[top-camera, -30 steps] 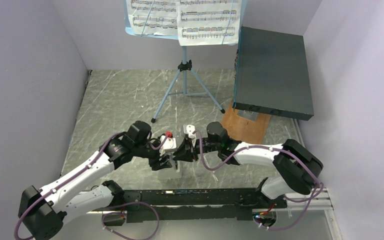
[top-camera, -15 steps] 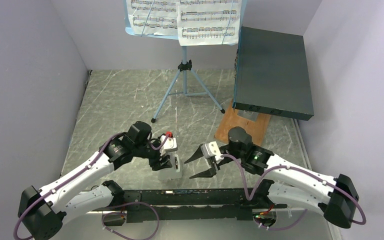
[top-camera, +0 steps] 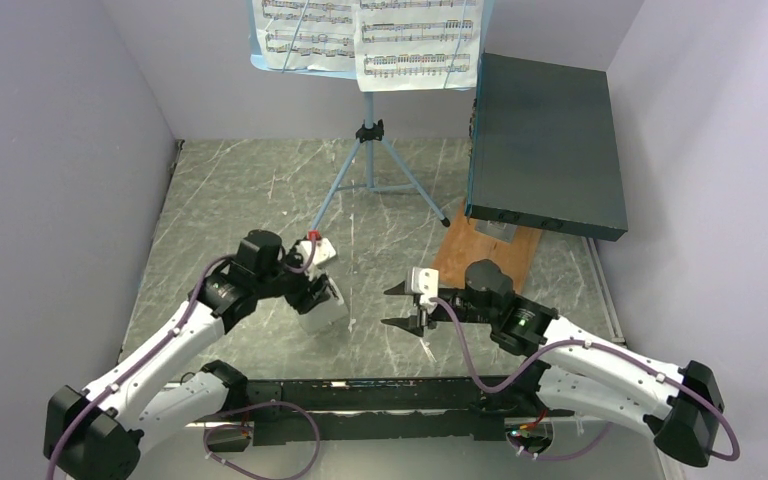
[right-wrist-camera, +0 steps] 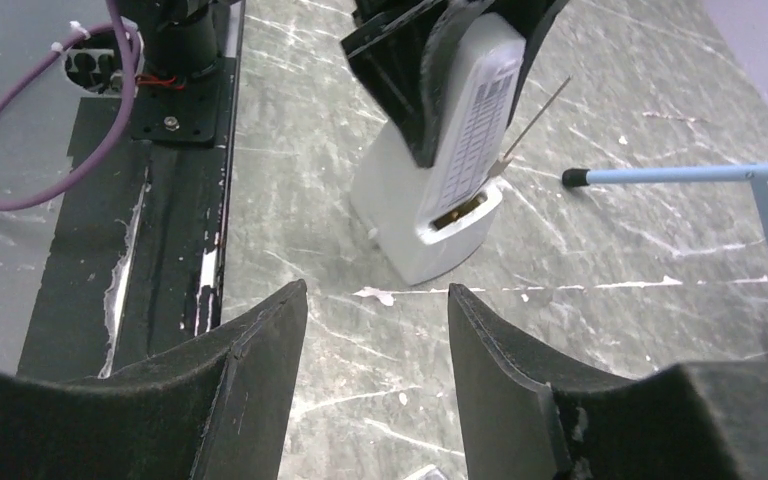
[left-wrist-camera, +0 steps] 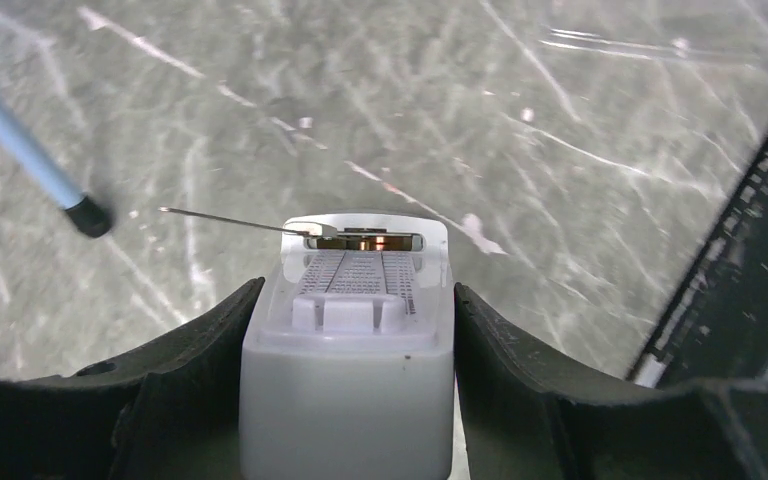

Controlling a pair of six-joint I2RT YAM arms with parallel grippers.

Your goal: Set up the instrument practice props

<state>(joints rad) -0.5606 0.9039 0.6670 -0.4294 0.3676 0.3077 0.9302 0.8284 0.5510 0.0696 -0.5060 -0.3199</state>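
Observation:
The light blue music stand (top-camera: 367, 150) stands at the back on tripod legs, with white sheet-music pages (top-camera: 370, 35) on its desk. My left gripper (top-camera: 317, 300) is shut on the small grey-white pyramid metronome (top-camera: 323, 312), holding it tilted just above the floor; it fills the left wrist view (left-wrist-camera: 352, 340) between the fingers (left-wrist-camera: 190, 370) and shows in the right wrist view (right-wrist-camera: 440, 170). Its thin pendulum rod (left-wrist-camera: 230, 220) sticks out. My right gripper (top-camera: 397, 305) is open and empty, to the right of the metronome, pointing at it.
A big dark box (top-camera: 545, 140) leans on a wooden board (top-camera: 485, 255) at the back right. A tripod foot (left-wrist-camera: 88, 215) is close to the metronome. Purple walls close in both sides. The black base rail (top-camera: 390, 395) runs along the near edge.
My right gripper let go of the metronome, opened and drew back to the right. My left gripper carried the metronome left and farther from the rail, tilting it.

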